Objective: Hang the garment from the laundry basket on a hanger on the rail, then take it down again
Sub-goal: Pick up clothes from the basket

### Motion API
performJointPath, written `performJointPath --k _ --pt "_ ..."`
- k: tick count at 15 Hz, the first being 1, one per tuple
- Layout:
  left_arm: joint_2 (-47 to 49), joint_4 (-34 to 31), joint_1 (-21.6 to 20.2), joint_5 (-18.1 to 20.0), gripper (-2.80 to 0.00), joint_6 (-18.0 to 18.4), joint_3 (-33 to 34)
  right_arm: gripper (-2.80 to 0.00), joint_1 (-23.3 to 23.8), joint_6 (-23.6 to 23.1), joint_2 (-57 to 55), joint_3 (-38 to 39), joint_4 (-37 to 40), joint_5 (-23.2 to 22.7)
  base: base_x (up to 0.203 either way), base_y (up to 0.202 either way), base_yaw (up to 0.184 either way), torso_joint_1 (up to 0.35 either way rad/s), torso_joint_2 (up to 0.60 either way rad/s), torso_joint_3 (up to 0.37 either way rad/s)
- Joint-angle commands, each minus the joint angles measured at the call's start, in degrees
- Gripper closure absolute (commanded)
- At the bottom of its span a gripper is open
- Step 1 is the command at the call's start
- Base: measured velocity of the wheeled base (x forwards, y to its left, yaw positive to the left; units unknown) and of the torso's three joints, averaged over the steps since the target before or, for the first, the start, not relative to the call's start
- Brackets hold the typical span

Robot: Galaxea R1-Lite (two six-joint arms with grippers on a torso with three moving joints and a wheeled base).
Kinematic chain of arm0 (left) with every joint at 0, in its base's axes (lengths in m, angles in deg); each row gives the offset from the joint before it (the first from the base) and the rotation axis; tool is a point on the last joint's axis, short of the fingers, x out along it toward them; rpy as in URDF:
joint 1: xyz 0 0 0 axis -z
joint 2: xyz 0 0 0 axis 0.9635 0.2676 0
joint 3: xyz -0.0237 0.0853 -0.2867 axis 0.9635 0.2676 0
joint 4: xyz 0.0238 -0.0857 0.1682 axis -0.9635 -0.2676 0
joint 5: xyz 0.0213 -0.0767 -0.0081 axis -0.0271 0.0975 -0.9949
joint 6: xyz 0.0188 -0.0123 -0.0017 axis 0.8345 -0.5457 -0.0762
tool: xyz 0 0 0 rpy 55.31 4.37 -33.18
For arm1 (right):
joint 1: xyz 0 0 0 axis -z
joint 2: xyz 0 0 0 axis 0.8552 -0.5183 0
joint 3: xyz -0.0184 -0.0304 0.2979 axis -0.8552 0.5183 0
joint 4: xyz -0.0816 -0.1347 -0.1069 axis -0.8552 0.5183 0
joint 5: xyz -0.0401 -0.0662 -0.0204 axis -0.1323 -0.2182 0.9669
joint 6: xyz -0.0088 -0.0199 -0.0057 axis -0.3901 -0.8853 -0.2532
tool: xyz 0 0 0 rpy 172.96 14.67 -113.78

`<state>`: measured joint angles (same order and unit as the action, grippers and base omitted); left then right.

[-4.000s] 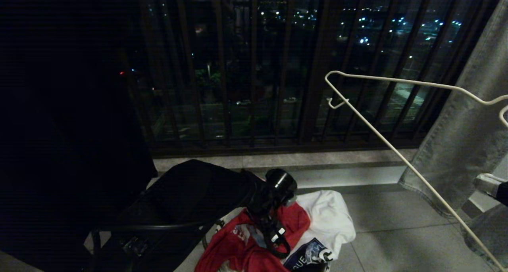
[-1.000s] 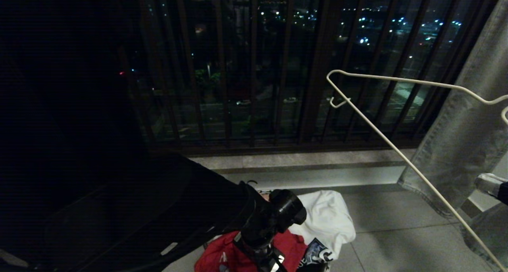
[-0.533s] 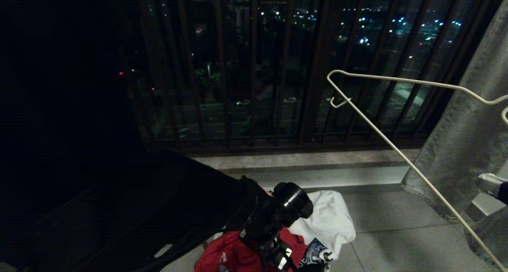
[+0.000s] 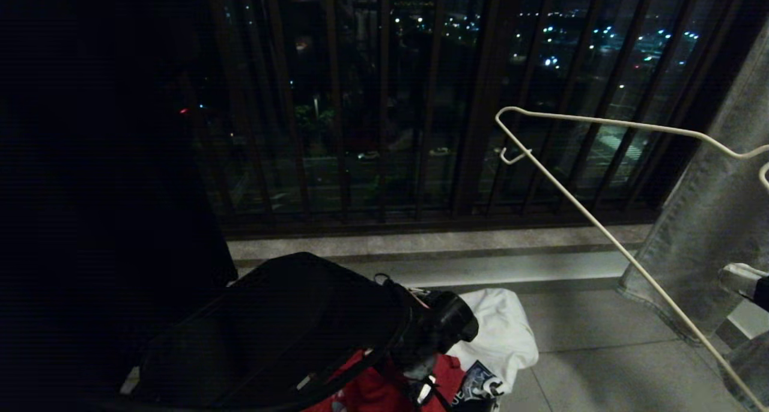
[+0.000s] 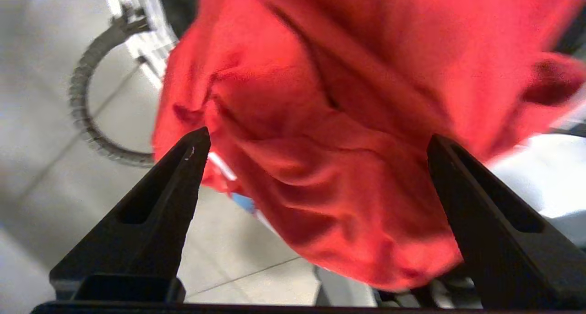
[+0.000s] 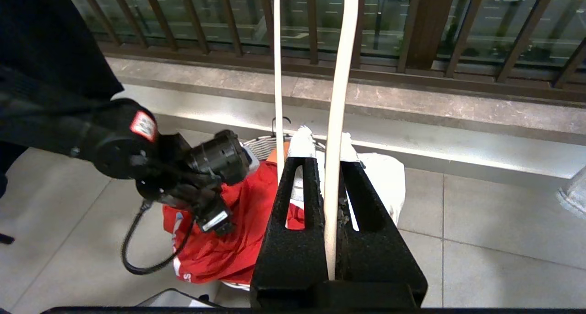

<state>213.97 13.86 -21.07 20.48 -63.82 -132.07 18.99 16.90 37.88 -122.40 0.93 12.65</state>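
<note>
The left gripper (image 5: 316,144) is spread wide open, and the red garment (image 5: 348,135) is seen bunched between and just beyond its two black fingers (image 5: 183,167), filling the upper right of the left wrist view. No grip on the cloth is shown. In the head view the garment (image 4: 372,394) is found at the bottom centre, draped over the laundry basket (image 6: 263,145), beside a white T-shirt (image 4: 501,334). The right gripper (image 6: 328,142) is clamped shut on the white wire hanger (image 6: 339,99), which is held up at the right of the head view, well apart from the garment.
</note>
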Motion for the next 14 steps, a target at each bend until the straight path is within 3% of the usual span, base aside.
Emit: performJointPath --k 1,5,8,14 --pt "1.2 -0.2 -0.1 -0.7 -2.80 -0.1 0.3 0.00 0.0 0.0 -0.2 0.0 0.0 0.0 0.000 0.000 0.000 0.000 0.00 0.000" --pt "-1.2 -0.3 -1.0 -3.1 -2.80 -0.5 7.1 0.00 0.0 0.1 -0.6 0.5 -0.1 0.0 0.000 0.000 0.000 0.000 0.00 0.000" --pt "-4.7 -0.2 -2.1 -7.2 -2.80 -3.3 13.4 0.00 0.0 0.2 -0.9 0.6 -0.1 0.0 0.000 0.000 0.000 0.000 0.00 0.000" --pt "-5.8 0.0 -2.7 -7.4 -2.80 -4.6 14.5 0.00 0.0 0.2 -0.8 0.7 -0.1 0.0 0.000 0.000 0.000 0.000 0.00 0.000"
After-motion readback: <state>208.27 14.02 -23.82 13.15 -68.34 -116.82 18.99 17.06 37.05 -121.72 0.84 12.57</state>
